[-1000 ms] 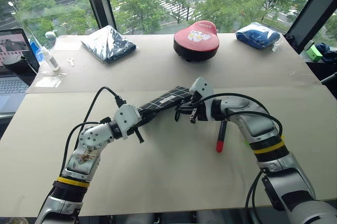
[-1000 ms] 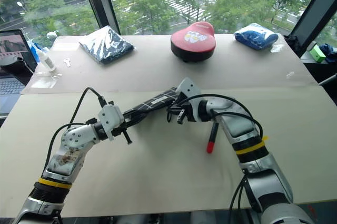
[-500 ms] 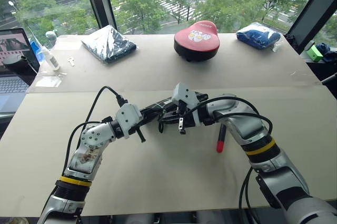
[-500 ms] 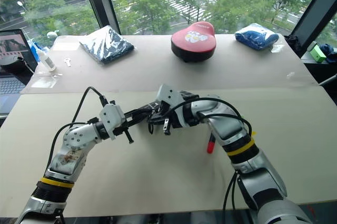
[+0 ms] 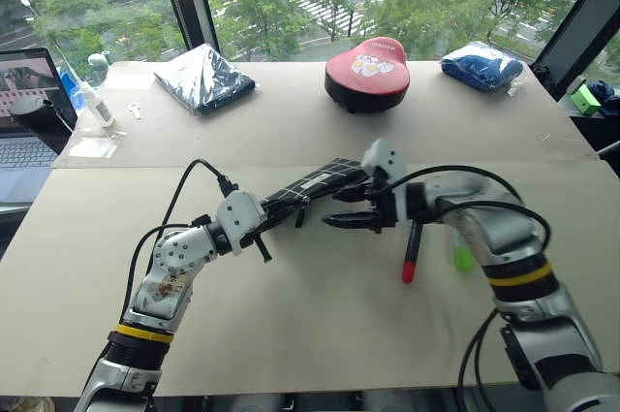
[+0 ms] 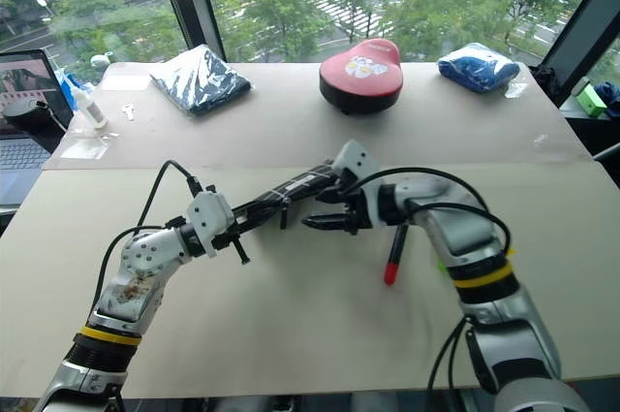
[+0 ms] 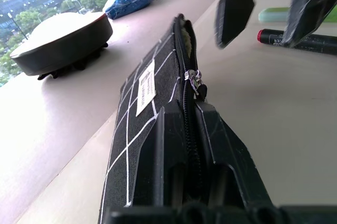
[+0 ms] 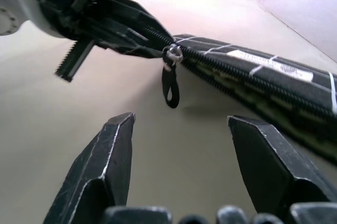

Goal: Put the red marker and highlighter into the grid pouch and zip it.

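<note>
Black fabric: grid pouch (image 5: 308,189) held off the worktop (image 5: 291,334) at one end, zip edge up, stretched toward right arm.
Left claw: left claw (image 5: 260,225) clamped shut on pouch's near end; wrist view shows both fingers pinching the fabric either side of the zip line.
Right claw: right claw (image 5: 334,221) jaws apart, nothing in them, just beside pouch's long edge, tips pointing toward the left claw.
Zip: slider and pull strap (image 8: 169,84) sit close to the left claw; strap dangles free. Mouth looks unzipped over most of its length, from slider to far end.
Red marker: red marker (image 5: 410,249) flat on worktop, under right forearm, red end toward robot. Not in pouch.
Highlighter: highlighter (image 5: 463,258) on worktop just beside the marker, partly hidden by right arm. Not in pouch.
Step in hand: prob. mouth opened, right claw free to fetch a pen. Judgement only.
Do it well: keep left grip firm & zip edge facing up so mouth stays reachable; take marker mid-barrel, not at the tip, so it doesn't swing.
Insert: feed pen lengthwise along the opening, end first, away from slider.
Risk: pouch is limp, mouth may close flat; may need to nudge it open w/ the pen tip.
Later: strap is small; pinch it square before pulling.
</note>
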